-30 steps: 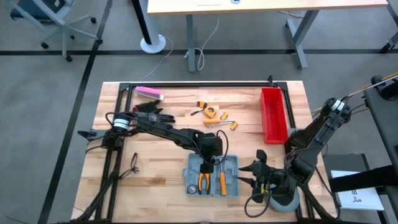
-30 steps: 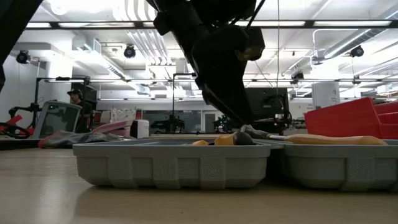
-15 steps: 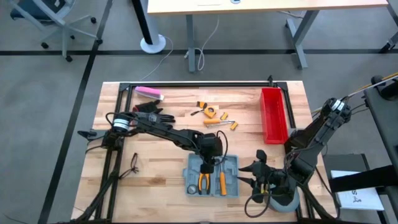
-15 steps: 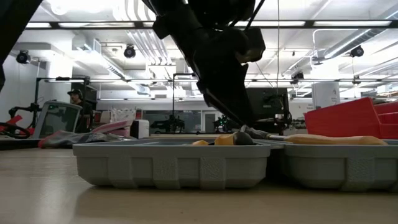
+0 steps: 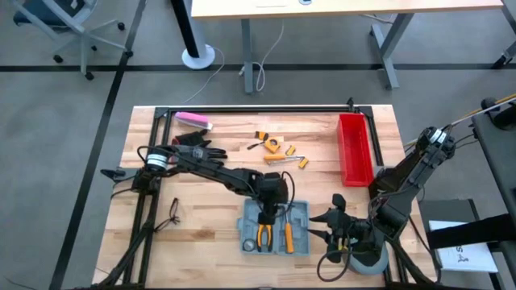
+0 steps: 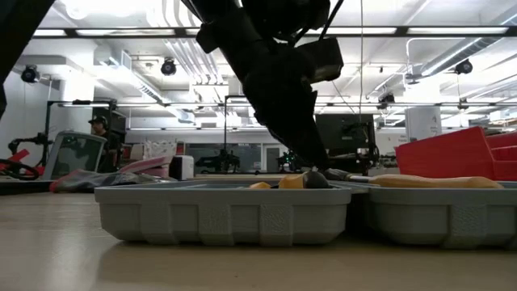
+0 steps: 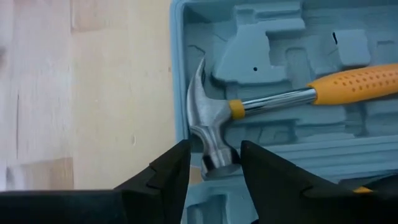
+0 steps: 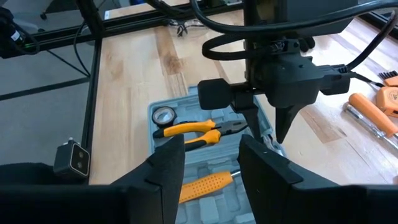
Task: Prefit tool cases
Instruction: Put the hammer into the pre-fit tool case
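The grey-blue tool case [image 5: 300,221] lies open on the wooden table, near its front edge. In it lie orange-handled pliers [image 5: 263,234] and a hammer [image 7: 208,124] with an orange handle [image 7: 354,81]. My left gripper [image 7: 216,168] slants down over the case's far edge, open, with one finger on each side of the hammer head's striking end. My right gripper [image 5: 316,225] hovers to the right of the case, above the table. It is open and has nothing between its fingers [image 8: 168,165]. My left gripper stands astride the striking end of the hammer's head [image 7: 219,160], coming from above at a slant. Whether its fingers [image 7: 264,168] touch the steel, I cannot tell. The hammer lies flat in the case, handle on top of the mouldings.
A red bin [image 5: 355,147] stands at the right of the table. A yellow tape measure and a screwdriver [image 5: 278,149] lie at the far middle, with a pink object [image 5: 193,120] at the far left. A grey roll [image 5: 367,262] sits under the right arm. A black rail runs along the far edge.
My left gripper has closed a little over the hammer's head, without shifting place. The hammer and the case lie as before.
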Controlling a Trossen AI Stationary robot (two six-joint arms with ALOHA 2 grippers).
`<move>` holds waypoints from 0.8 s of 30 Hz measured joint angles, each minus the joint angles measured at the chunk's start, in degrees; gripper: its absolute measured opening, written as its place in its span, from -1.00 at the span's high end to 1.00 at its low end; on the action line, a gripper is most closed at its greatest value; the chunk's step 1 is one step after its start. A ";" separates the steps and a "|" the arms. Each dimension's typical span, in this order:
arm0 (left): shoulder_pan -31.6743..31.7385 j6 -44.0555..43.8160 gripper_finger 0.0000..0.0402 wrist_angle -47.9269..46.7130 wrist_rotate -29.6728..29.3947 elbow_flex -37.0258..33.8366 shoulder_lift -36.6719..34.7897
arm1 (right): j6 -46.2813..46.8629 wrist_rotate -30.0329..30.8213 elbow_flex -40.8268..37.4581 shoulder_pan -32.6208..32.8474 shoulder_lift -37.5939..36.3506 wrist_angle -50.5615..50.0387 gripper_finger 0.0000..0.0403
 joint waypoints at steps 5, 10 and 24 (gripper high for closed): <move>-0.02 1.31 0.36 0.03 -0.12 0.00 0.00 | 0.02 0.00 0.00 -0.01 0.00 0.02 0.40; -0.13 2.11 0.43 0.49 -0.09 -0.57 -0.02 | 0.01 -0.01 0.00 -0.01 0.00 0.02 0.41; -0.07 1.31 0.60 3.36 0.08 -1.86 -0.13 | 0.00 0.00 0.00 -0.01 0.00 0.02 0.39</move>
